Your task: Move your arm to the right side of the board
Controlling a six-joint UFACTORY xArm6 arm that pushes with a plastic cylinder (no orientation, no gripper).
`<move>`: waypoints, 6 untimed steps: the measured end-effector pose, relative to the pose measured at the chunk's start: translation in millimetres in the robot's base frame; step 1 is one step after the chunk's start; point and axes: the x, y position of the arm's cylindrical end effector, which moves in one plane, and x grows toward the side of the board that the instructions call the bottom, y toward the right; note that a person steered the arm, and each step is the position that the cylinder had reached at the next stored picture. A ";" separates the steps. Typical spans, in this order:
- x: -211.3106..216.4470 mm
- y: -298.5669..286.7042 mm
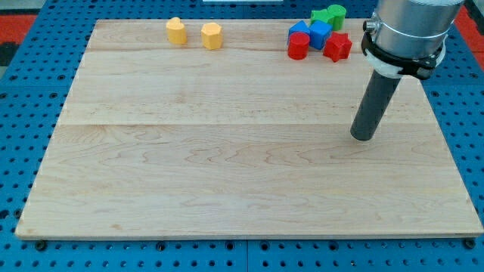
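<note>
My tip (363,137) rests on the wooden board (227,166) at the view's right, about mid-height. It touches no block. At the view's top right sits a cluster: a red cylinder (298,46), a red star (337,47), two blue blocks (320,34) (300,29) and two green blocks (336,13) (321,17). The cluster lies above and left of my tip. Two yellow blocks (176,31) (212,35) sit at the top, left of centre, far from my tip.
The arm's grey body (408,34) hangs over the board's top right corner. A blue pegboard surface (30,136) surrounds the board on all sides.
</note>
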 end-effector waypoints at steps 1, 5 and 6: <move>0.0 -0.4; 3.3 23.3; -13.2 42.1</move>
